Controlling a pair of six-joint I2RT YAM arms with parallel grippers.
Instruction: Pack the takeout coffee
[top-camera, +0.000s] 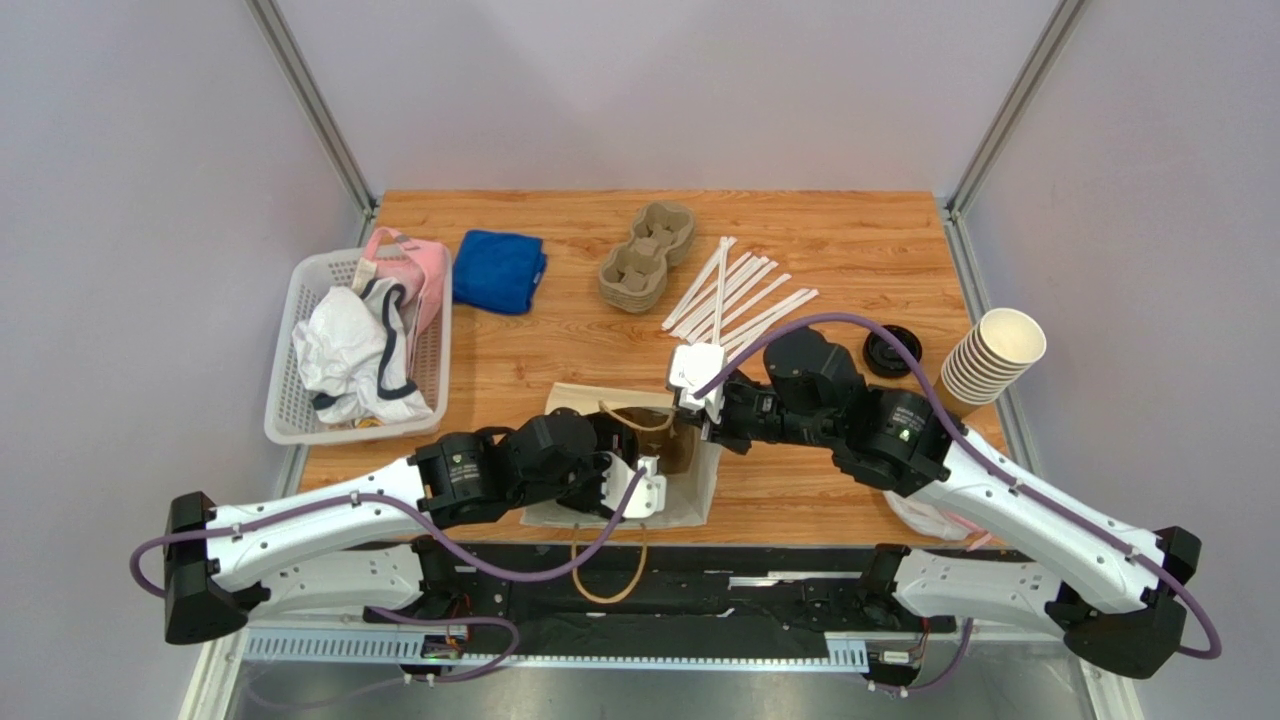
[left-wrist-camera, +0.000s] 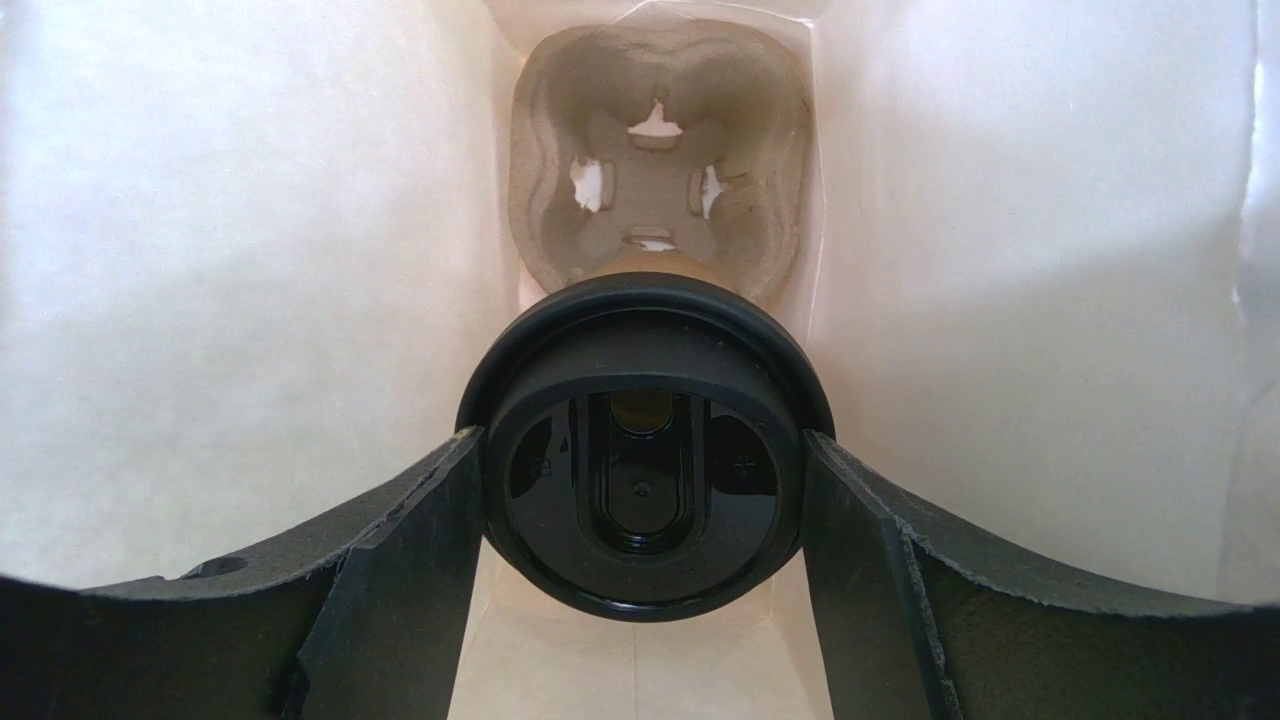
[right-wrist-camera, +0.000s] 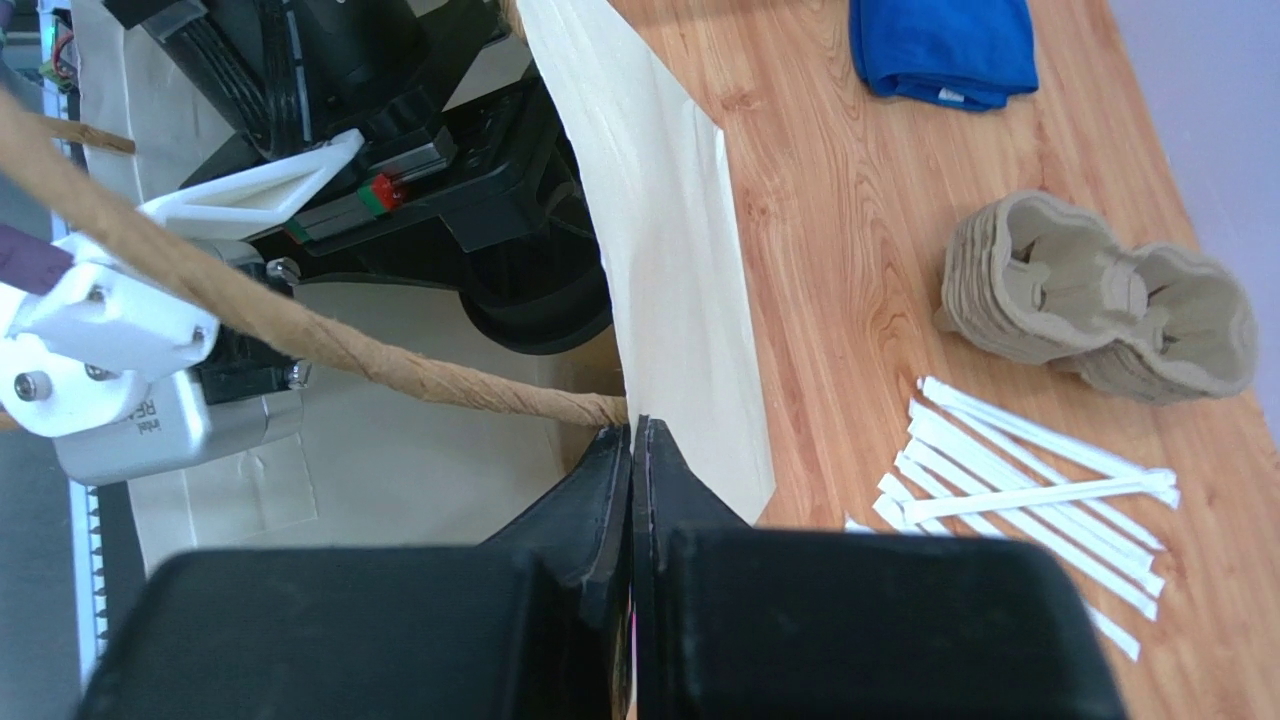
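The takeout coffee (left-wrist-camera: 646, 465), seen by its round black lid, hangs inside the white paper bag (left-wrist-camera: 226, 270), above a pulp cup carrier (left-wrist-camera: 657, 165) at the bag's bottom. My left gripper (left-wrist-camera: 643, 450) is shut on it, one finger pressed against each side of the lid. In the top view the bag (top-camera: 571, 402) lies near the table's front edge, with the left arm reaching into its mouth and the cup hidden. My right gripper (right-wrist-camera: 633, 435) is shut on the bag's rim (right-wrist-camera: 661, 255), beside the twisted brown handle (right-wrist-camera: 376, 360).
A white basket (top-camera: 286, 405) of cloths stands at the left, next to a blue cloth (top-camera: 499, 270). Spare pulp carriers (top-camera: 649, 255) and white straws (top-camera: 736, 300) lie behind the bag. A loose black lid (top-camera: 893, 353) and a stack of lidless cups (top-camera: 992, 357) sit at the right.
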